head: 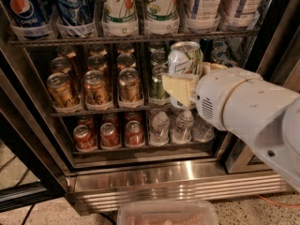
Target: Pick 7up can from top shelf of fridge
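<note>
The fridge (168,184) stands open, its ribbed metal base running along the bottom and its wire racks full. The robot's white arm (253,111) reaches in from the right edge. The top shelf (136,39) crosses the upper part of the view, its front bar carrying blue Pepsi cans (23,11) toward its left end and 2 white-and-green 7up cans (140,8) standing in trays near its middle.

The gripper (190,81) hangs below that front bar, toward the shelf's right end and in front of the rack of green cans (158,81). Its 2 pale yellow fingers (178,88) are clamped around the lower body of 1 can.

That is the 7up can (184,57), off the top shelf and carried in the air, touching nothing but the fingers. It stands nearly upright: long axis close to vertical, silver rim up, with a slight lean.

I judge the pick-up as made and the step in hand as the lowering. The next move calls for drawing straight back out of the opening (keeping the can level), clear of the front bar above and the door frame at the right edge.
</note>
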